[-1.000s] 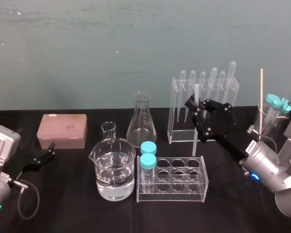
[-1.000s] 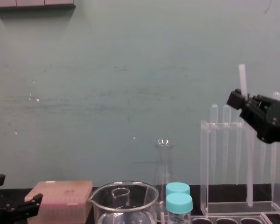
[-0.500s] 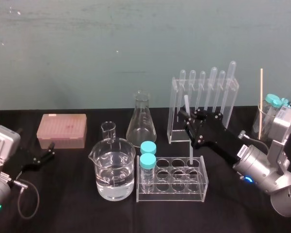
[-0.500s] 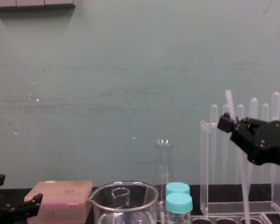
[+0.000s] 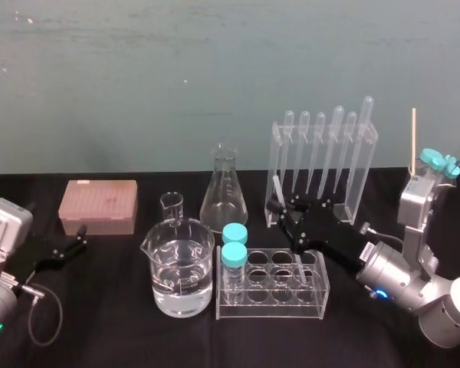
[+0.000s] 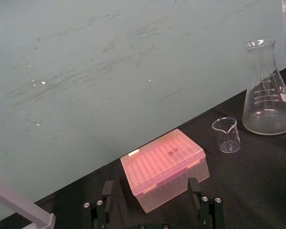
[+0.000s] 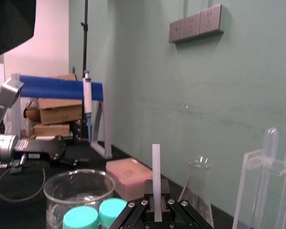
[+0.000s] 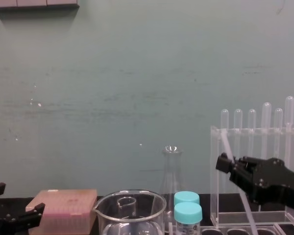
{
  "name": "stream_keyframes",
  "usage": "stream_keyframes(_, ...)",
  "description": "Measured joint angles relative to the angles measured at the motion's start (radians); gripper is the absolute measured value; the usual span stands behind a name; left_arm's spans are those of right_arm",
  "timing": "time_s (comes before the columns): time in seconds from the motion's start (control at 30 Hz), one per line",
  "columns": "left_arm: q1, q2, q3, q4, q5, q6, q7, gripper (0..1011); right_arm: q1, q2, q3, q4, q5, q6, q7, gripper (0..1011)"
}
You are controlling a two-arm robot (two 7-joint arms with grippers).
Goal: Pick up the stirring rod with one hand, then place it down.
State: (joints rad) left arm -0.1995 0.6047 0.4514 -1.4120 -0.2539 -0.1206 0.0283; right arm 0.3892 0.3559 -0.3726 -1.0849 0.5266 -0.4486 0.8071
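**Tilted rod over the low rack, clamped in the right gripper**

The black two-fingered right gripper (image 5: 282,212) has its jaws closed on the thin, whitish translucent stirring rod (image 5: 278,188) partway along its length. The rod leans, with its lower end down among the wells of the low clear plastic rack (image 5: 272,307). I cannot tell whether the tip touches the bottom. If the rod is released at this slant it would likely topple, lever against a well rim and roll off across the black table (image 5: 107,330). Pressing lower could jam the tip and shove the light rack along with the teal-capped vials (image 5: 234,254). The smooth rod may also slip between the pads. The black left gripper (image 5: 64,250) rests with its jaws spread beside the pink plastic tip box (image 5: 98,205).
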Motion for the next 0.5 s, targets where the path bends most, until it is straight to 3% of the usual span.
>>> stream_keyframes(0.5,0.000,0.000,0.000,0.000,0.000,0.000,0.000,1000,0.004,0.003,-0.012,0.010,-0.019,0.029,-0.013,70)
